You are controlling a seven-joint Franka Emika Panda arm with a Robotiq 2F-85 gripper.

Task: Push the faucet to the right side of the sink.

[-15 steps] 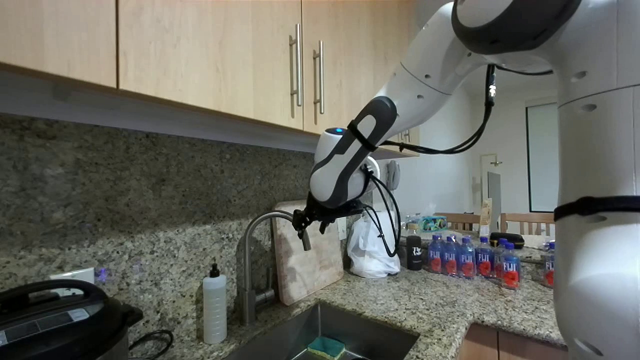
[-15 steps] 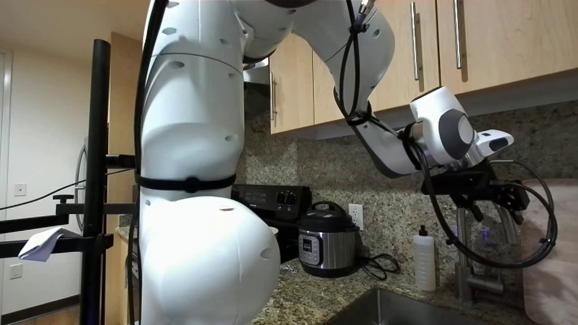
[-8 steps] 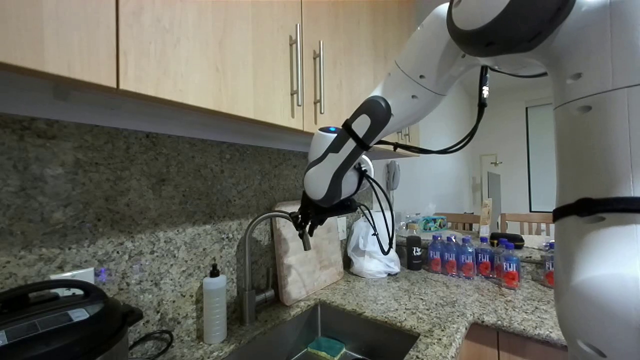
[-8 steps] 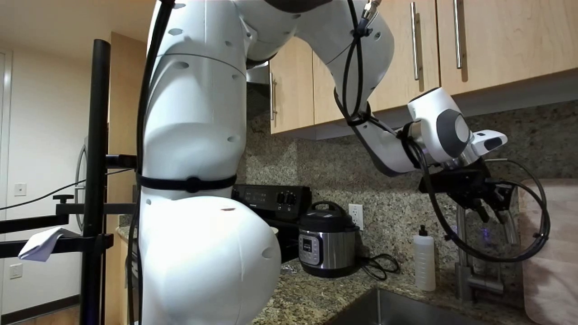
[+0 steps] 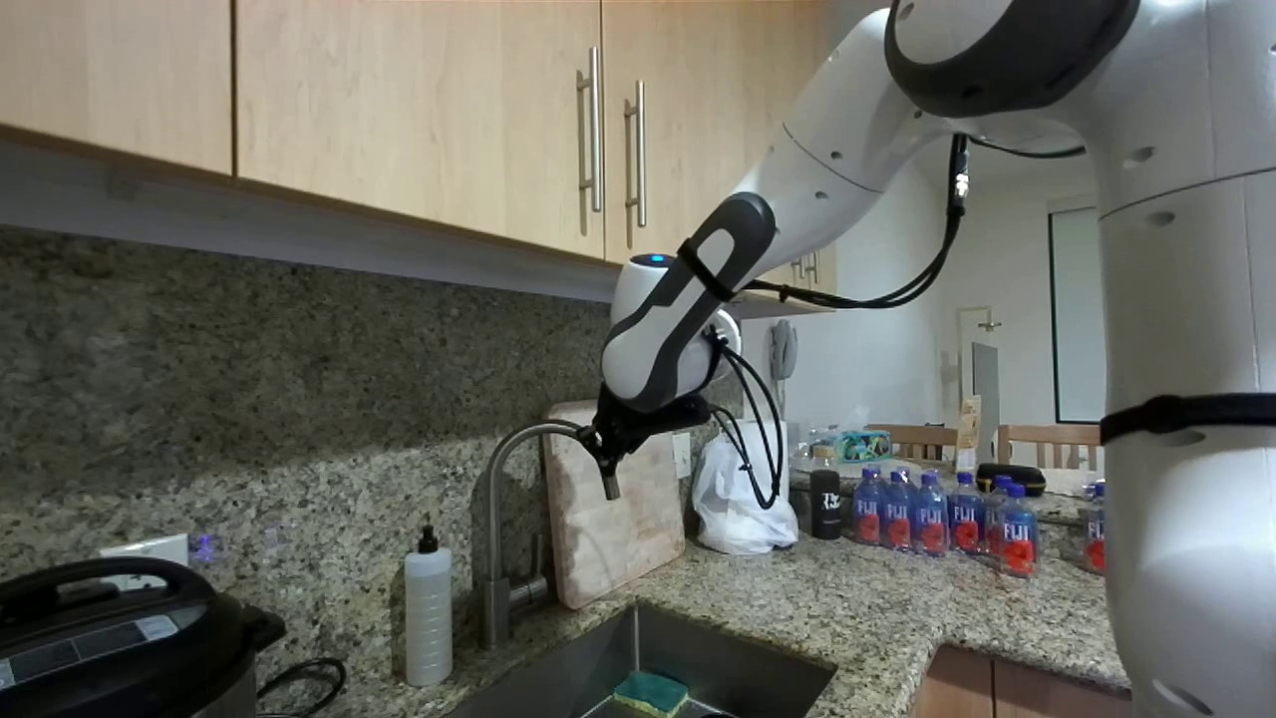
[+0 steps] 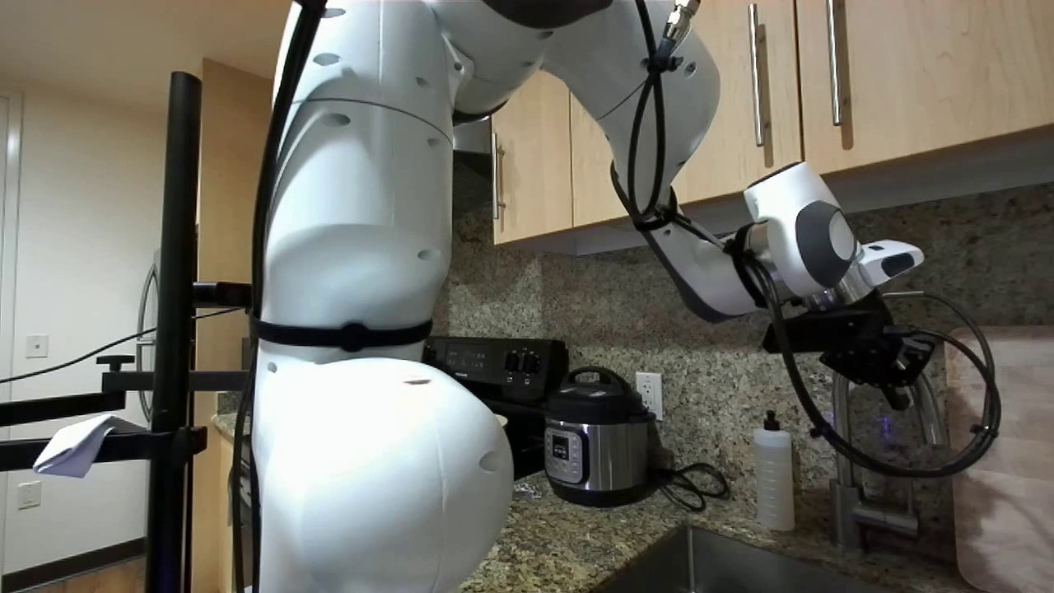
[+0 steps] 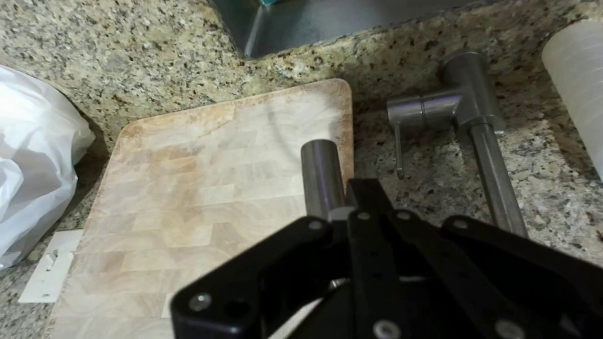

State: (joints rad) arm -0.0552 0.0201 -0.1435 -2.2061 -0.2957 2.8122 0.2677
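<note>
The brushed-metal faucet [image 5: 492,519] rises at the back of the sink, with its arched spout reaching over to the tip. My gripper [image 5: 606,467] is at the spout's downturned end, which shows just below the fingers in that exterior view. In the wrist view the fingertips of my gripper [image 7: 363,184] are pressed together with nothing visible between them. The spout end [image 7: 321,174] lies right beside them on the left; whether they touch I cannot tell. The faucet's upright post and side lever show to the right. The dark sink [image 5: 743,666] lies below, partly out of frame.
A wooden cutting board [image 7: 226,165] leans against the granite backsplash behind the spout. Beside the faucet stands a pale soap bottle [image 5: 429,618]. A white plastic bag [image 5: 746,489], several water bottles [image 5: 932,514], a pressure cooker [image 6: 597,445] and overhead cabinets [image 5: 419,120] surround the area.
My gripper has gone from open to shut. The arm has shifted slightly to the left in both exterior views, bringing the fingers up to the spout end. The faucet shows no visible movement.
</note>
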